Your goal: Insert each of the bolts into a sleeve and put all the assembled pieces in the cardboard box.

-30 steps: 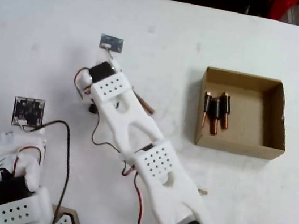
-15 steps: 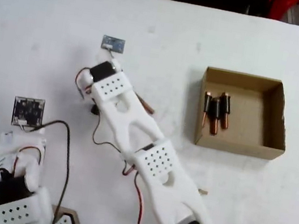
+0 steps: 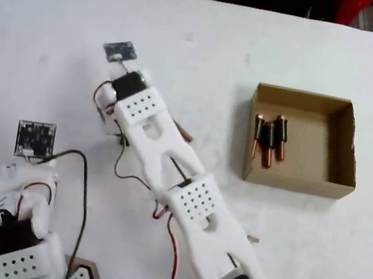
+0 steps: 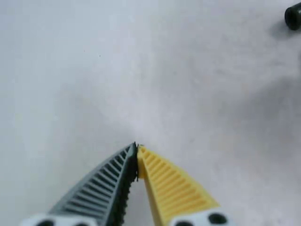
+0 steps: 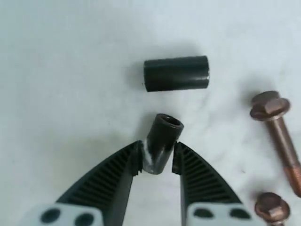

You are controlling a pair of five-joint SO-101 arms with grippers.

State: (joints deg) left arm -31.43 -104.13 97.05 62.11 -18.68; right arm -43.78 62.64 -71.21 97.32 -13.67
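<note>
Right arm's wrist swung toward the desk's left edge; right claw point(image 5: 156, 153) clenched on tilted sleeve point(image 5: 163, 134) mid-desk, bore facing away from claw; another sleeve flat just beside it, right arm nearer; left claw point(image 4: 137, 157) clenched empty

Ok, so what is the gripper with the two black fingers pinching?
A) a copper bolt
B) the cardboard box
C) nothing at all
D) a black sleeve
D: in the right wrist view, the right gripper is closed on a black sleeve, while another black sleeve lies loose beside it, untouched.
</note>
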